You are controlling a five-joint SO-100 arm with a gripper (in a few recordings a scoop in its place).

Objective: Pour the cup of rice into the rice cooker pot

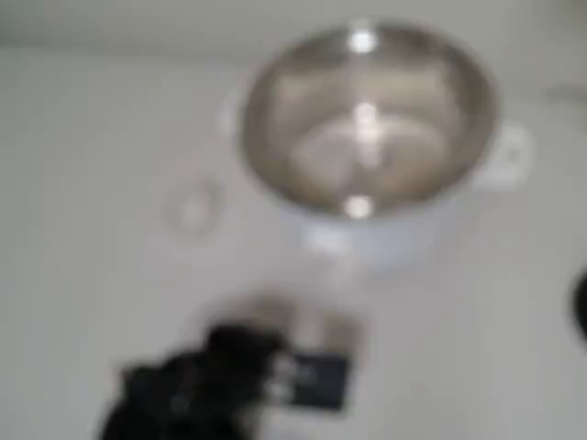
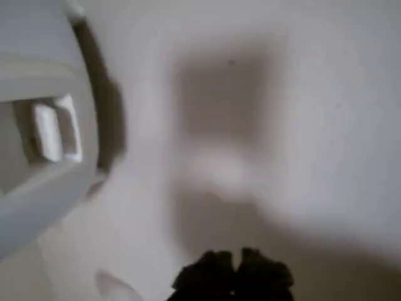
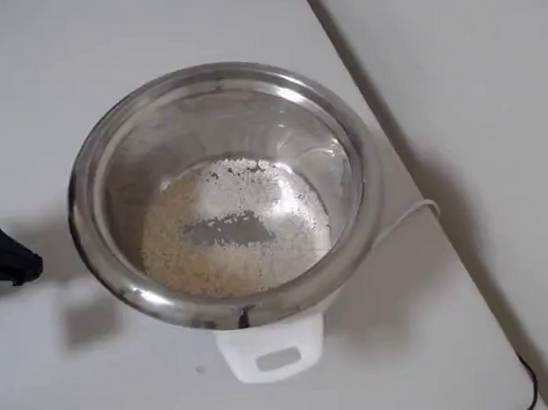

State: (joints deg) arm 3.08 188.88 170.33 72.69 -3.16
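1. One rice cooker pot (image 3: 224,193) is seen from overhead at the centre of a pale surface (image 3: 52,51); its shiny metal wall is ringed by a white casing, with a white handle (image 3: 268,351) at 6 o'clock.
2. Rice (image 3: 234,229) is spread over the pot floor as a pale, grainy layer, with a bare grey patch of metal near its middle.
3. A white cable (image 3: 409,216) is seen leaving the pot at about 3 o'clock and crossing the surface edge.
4. In the blurred fixed view the pot (image 1: 367,119) is placed toward 12 o'clock, and the black end effector (image 1: 275,362) lies at about 7 o'clock, well apart from the pot.
5. A faint ring-shaped object, possibly the cup (image 1: 194,207), is seen on the surface at about 9 o'clock of the pot in the fixed view; the blur prevents a firm identification.
6. In the wrist view the dark fingertips (image 2: 232,276) are seen at 6 o'clock, with the white casing (image 2: 44,125) at 9 o'clock.
7. Whether the end effector is spread, closed or holding anything cannot be told from these blurred views.
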